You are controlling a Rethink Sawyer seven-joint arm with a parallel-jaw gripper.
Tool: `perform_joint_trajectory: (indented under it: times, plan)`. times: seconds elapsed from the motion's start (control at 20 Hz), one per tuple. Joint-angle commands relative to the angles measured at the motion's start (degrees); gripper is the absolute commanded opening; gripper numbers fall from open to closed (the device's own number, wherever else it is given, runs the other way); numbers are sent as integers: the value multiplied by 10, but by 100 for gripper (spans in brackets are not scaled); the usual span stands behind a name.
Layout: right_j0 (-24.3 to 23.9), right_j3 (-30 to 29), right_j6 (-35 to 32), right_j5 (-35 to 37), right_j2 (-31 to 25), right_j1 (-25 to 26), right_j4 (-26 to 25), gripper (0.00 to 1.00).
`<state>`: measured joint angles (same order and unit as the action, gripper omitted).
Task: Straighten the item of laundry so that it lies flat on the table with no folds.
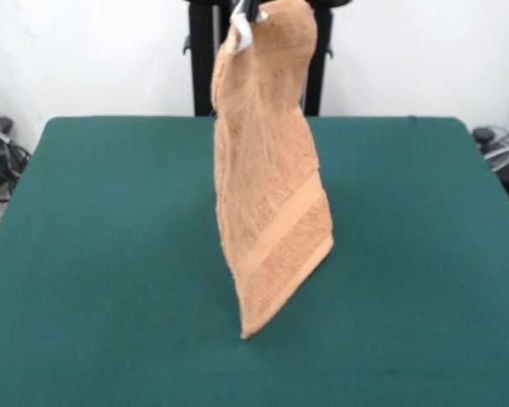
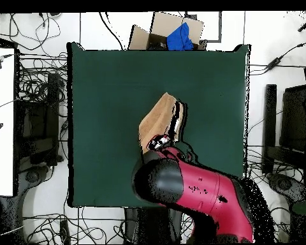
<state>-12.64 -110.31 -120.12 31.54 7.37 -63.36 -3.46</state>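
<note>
- One towel (image 1: 267, 170) is hanging from my hand (image 1: 248, 17) at the frame's top centre, pinched by its edge, its low tip brushing the table (image 1: 85, 254).
- I'm judging it best to be moving slowly, with the towel still hanging.

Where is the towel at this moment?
The towel hangs from the gripper at the front view's top centre, over the middle of the green table.
</note>
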Motion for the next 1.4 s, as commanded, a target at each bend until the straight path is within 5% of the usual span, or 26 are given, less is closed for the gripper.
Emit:
perform_joint_trajectory:
  times: [0.05,1.4]
  plan:
    - [-19,-12,65,71,-49,-18,-22,0]
    - [-60,-26,80,110,-87,-56,-15,0]
